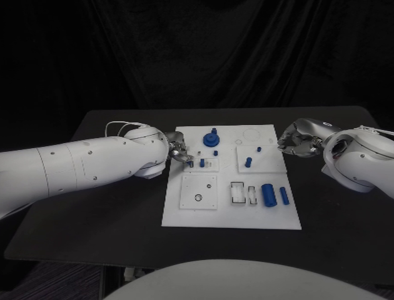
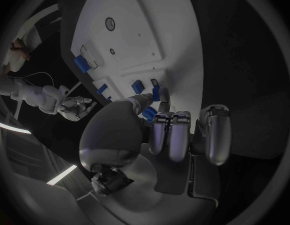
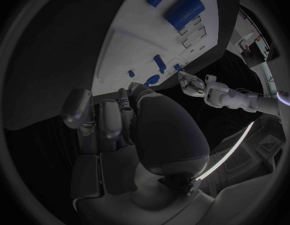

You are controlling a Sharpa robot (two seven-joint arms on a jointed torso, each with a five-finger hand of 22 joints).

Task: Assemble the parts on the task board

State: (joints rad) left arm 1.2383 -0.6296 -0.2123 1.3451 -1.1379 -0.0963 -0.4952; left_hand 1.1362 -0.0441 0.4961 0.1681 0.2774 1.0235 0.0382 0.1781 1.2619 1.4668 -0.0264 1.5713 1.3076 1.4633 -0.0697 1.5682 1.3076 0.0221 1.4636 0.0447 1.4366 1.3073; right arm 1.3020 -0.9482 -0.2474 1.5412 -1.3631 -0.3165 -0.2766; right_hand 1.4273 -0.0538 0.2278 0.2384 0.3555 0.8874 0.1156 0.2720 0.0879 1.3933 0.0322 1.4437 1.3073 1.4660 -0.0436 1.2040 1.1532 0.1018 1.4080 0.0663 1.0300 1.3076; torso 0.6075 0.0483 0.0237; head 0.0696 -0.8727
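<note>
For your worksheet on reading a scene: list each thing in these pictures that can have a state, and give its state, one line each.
left hand: over the task board's left edge, fingers curled; whether it holds a part is unclear.
right hand: beside the board's right edge, off the board, fingers curled in, holding nothing visible.
task board: flat on the table.
large blue cylinder: lying on its side.
blue round part: upright on the board.

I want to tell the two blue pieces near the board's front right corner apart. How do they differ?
The large cylinder is much thicker than the thin rod. The cylinder lies next to the rectangular slots, while the rod lies outside it, nearer the task board's right edge. Both are blue, lie flat on the board and run lengthwise front to back, side by side, untouched by either hand.
</note>
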